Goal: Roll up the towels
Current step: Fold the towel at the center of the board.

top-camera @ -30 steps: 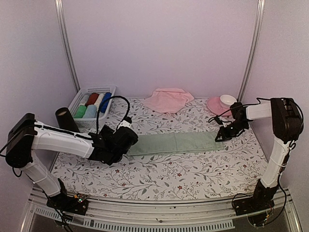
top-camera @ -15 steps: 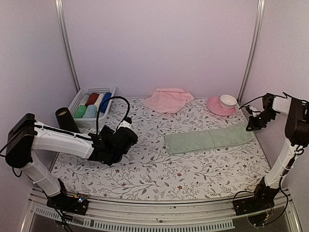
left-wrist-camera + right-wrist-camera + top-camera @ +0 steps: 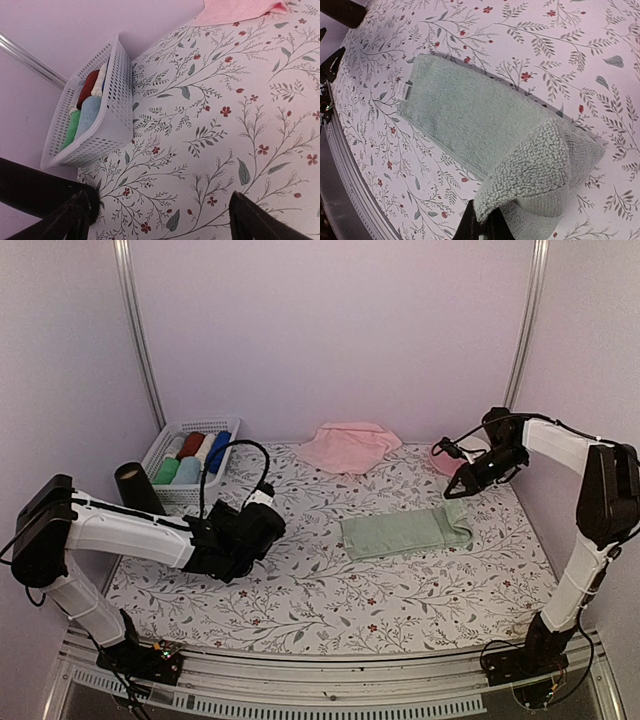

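The mint green towel (image 3: 400, 535) is laid on the flower-printed table cover (image 3: 330, 610), right of centre, as a long folded strip. Its right end is raised and curled back over the strip, and this end is pinched in the clenched right gripper (image 3: 462, 487); in the right wrist view the fleecy edge is seen clamped between the fingertips. The left gripper (image 3: 160, 200) is spread wide with nothing in it, low over bare cover, left of the strip and apart from it. The pink towel (image 3: 350, 447) is left crumpled at the back by the wall. A white perforated basket (image 3: 175, 498) of rolled cloths is set at the back left, a dark cylinder (image 3: 133, 485) just beside it
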